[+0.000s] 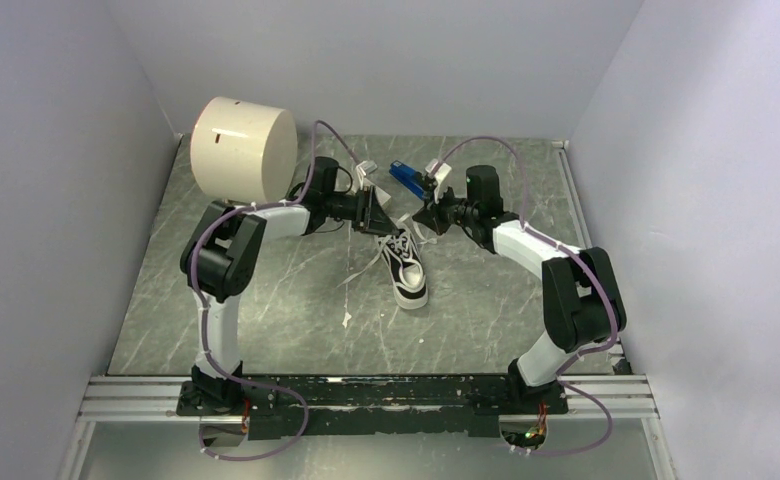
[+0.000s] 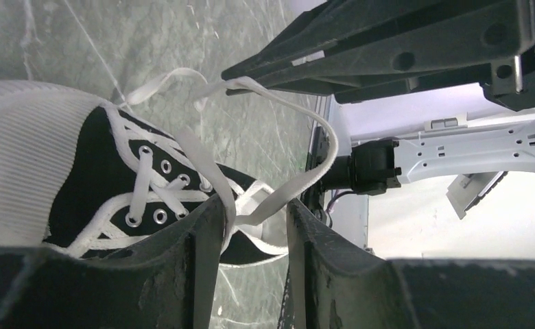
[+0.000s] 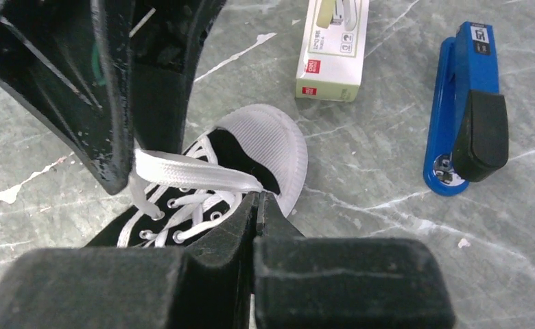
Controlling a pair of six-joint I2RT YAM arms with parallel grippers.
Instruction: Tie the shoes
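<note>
Marbled tabletop [image 1: 266,300]. I see right gripper [image 3: 258,202] pinched tight on limp, slippery lace [image 3: 189,171]; left gripper [image 2: 254,223] half-parted, lace loose between. Sneaker [image 1: 406,268] light: grip lace, not shoe.

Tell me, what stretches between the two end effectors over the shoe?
A white lace, running from the left end effector to the shut right end effector above the sneaker; the right wrist view shows it.
</note>
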